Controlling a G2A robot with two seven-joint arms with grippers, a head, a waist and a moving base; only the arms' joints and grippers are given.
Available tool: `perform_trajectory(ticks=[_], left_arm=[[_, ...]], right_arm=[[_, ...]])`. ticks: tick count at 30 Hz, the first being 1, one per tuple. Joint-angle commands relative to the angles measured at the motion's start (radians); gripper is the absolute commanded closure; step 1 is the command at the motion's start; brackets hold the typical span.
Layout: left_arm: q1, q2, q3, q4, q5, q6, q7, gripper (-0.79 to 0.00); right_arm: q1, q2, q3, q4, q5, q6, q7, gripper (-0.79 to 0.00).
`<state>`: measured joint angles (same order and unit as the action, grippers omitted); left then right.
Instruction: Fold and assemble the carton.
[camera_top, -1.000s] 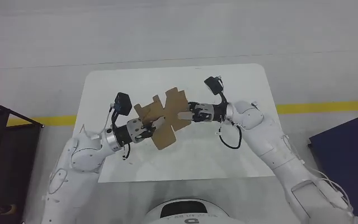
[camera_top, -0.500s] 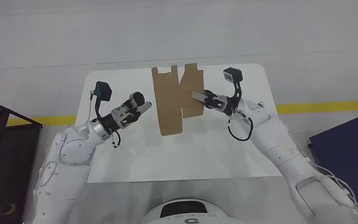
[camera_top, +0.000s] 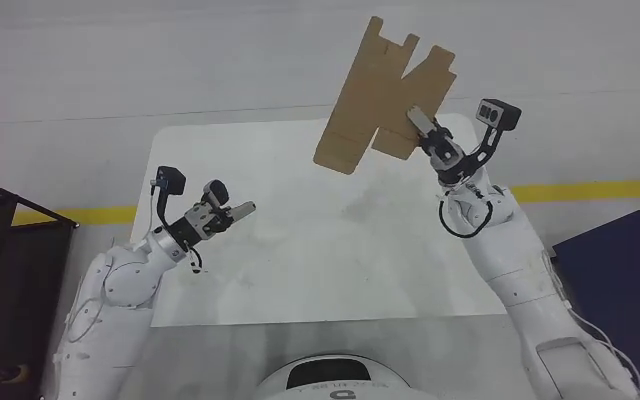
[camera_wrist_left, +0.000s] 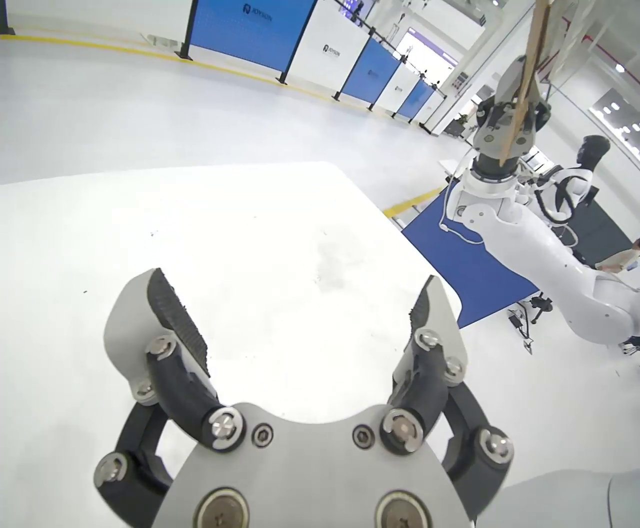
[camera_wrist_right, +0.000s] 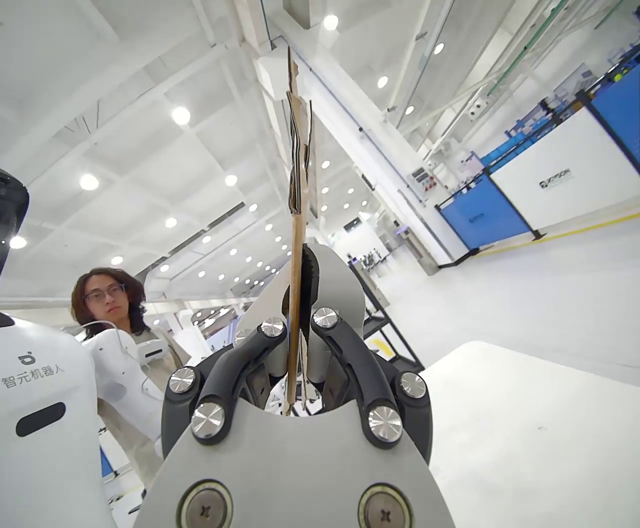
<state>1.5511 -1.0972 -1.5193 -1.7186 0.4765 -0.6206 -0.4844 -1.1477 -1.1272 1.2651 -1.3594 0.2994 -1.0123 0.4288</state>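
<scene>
Right gripper (camera_top: 418, 122) is clamped on the flattened carton (camera_top: 385, 95), held aloft over the table's (camera_top: 330, 270) far right corner. Left gripper (camera_top: 232, 200) stands wide open, empty, near the left edge.

The right pincer (camera_top: 418, 122), clamped on the flat brown cardboard carton (camera_top: 385, 95), has raised it from above the middle of the white surface (camera_top: 300, 270) toward the far right corner. The left pincer (camera_top: 233, 198) has released the carton and withdrawn leftward, jaws apart.
</scene>
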Motion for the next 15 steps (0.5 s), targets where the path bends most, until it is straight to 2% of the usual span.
perform_trajectory(ticks=[1, 14, 15], left_arm=[[0.0, 0.0, 0.0, 0.0, -0.001, 0.0, -0.001, -0.785], [0.0, 0.0, 0.0, 0.0, -0.001, 0.0, -0.001, -0.785], [0.0, 0.0, 0.0, 0.0, -0.001, 0.0, -0.001, -0.785]], right_arm=[[0.001, 0.0, -0.001, 0.0, 0.004, 0.0, 0.009, 0.0], [0.001, 0.0, -0.001, 0.0, 0.004, 0.0, 0.009, 0.0], [0.005, 0.003, 0.009, -0.005, -0.039, 0.0, 0.02, 0.0]])
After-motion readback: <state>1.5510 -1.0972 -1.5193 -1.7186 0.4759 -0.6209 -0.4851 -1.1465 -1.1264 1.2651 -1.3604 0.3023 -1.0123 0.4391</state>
